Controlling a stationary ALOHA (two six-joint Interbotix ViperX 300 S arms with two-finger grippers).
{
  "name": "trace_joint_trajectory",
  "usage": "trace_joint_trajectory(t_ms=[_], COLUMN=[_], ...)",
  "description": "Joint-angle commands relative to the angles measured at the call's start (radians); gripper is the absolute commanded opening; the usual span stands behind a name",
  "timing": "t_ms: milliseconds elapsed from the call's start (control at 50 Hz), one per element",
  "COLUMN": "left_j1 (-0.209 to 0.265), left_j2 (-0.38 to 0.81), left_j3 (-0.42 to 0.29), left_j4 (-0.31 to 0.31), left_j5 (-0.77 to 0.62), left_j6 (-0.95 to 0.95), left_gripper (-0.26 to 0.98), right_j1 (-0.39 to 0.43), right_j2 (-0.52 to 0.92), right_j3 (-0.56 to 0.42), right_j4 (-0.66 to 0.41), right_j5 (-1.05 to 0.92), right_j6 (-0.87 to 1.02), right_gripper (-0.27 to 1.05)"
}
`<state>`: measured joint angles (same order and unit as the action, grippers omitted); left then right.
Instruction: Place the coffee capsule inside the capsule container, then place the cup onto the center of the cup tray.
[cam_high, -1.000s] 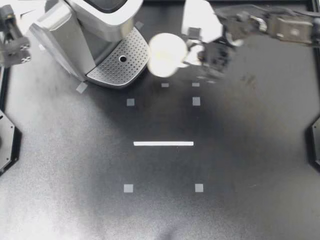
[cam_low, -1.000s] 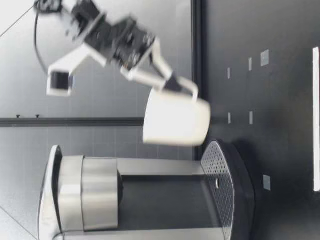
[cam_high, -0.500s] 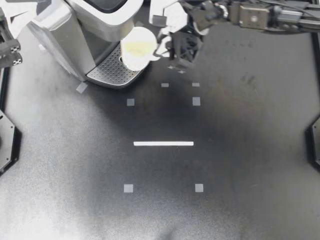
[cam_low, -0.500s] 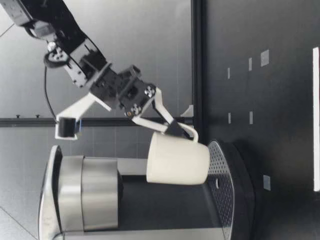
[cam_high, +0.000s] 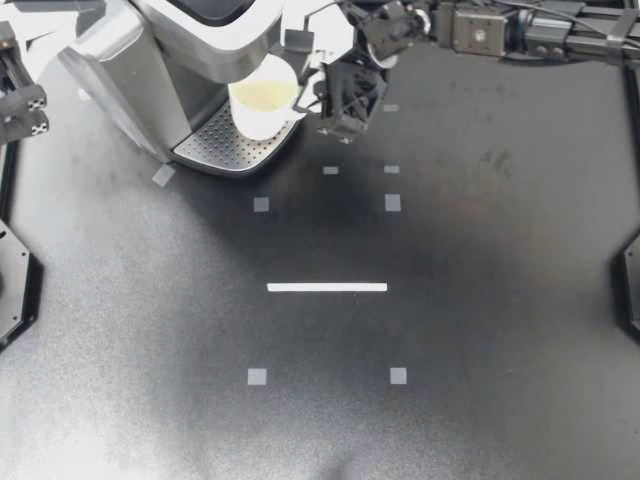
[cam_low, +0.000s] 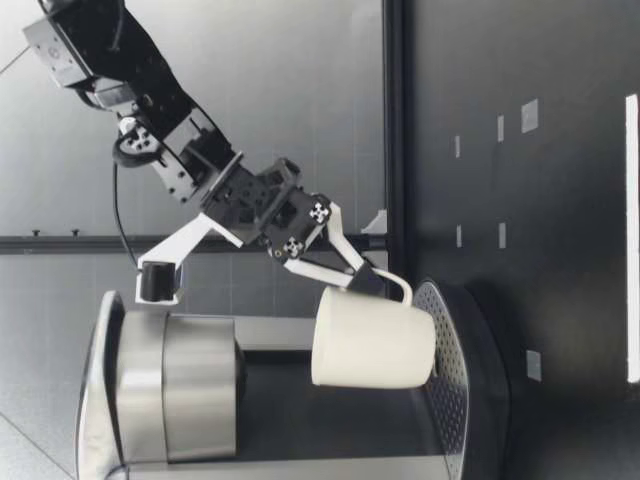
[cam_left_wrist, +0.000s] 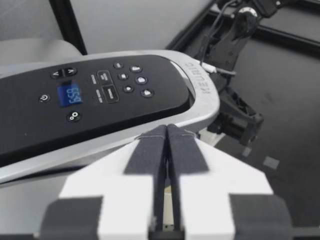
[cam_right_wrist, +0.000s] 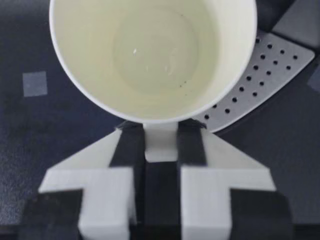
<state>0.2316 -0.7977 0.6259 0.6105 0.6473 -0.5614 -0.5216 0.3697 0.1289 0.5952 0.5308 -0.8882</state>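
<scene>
A white cup (cam_high: 262, 100) hangs upright just over the perforated cup tray (cam_high: 225, 145) of the coffee machine (cam_high: 170, 50), under the machine's overhanging head. My right gripper (cam_high: 312, 95) is shut on the cup's handle. In the low view the cup (cam_low: 375, 340) is a sliver above the tray (cam_low: 450, 330); I cannot tell if they touch. The right wrist view shows the empty cup (cam_right_wrist: 152, 55) with its handle (cam_right_wrist: 160, 142) between the fingers. My left arm (cam_high: 20, 95) stays at the far left; its gripper (cam_left_wrist: 166, 147) is shut and empty above the machine's button panel (cam_left_wrist: 95, 95). No capsule shows.
A white tape strip (cam_high: 327, 287) and small grey tape squares (cam_high: 392, 203) mark the black table in front of the machine. My right arm (cam_high: 520, 35) stretches along the table's far edge. Black brackets sit at both side edges.
My right gripper carried the cup leftward from beside the machine to over the cup tray and lowered it close to the tray. The left arm barely moved.
</scene>
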Motion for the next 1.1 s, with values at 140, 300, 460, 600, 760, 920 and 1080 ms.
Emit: trace_joint_trajectory(t_ms=[140, 300, 460, 600, 760, 920, 1080], left_j1=[-0.002, -0.002, -0.002, -0.002, -0.002, -0.002, -0.002], left_j2=[-0.021, -0.032, -0.032, -0.032, -0.034, -0.029, -0.023], left_j3=[0.000, 0.008, 0.011, 0.011, 0.011, 0.011, 0.011], left_j4=[0.005, 0.005, 0.005, 0.005, 0.005, 0.005, 0.043], left_j5=[-0.003, -0.003, -0.003, -0.005, -0.008, -0.009, -0.031], left_j6=[0.002, 0.000, 0.000, -0.002, -0.003, -0.003, -0.009], left_gripper=[0.04, 0.04, 0.04, 0.04, 0.04, 0.04, 0.04], right_j1=[0.003, 0.005, 0.012, 0.014, 0.012, 0.012, 0.012], right_j2=[0.000, 0.012, 0.012, 0.009, 0.005, -0.008, -0.046], right_j3=[-0.057, -0.069, -0.071, -0.071, -0.071, -0.071, -0.044], right_j4=[0.003, 0.003, 0.002, 0.002, 0.003, 0.005, 0.003], right_j5=[0.000, 0.000, 0.014, 0.020, 0.020, 0.015, 0.015], right_j6=[0.002, 0.002, -0.008, -0.006, 0.000, 0.012, 0.017], right_gripper=[0.05, 0.05, 0.10, 0.25, 0.56, 0.67, 0.66])
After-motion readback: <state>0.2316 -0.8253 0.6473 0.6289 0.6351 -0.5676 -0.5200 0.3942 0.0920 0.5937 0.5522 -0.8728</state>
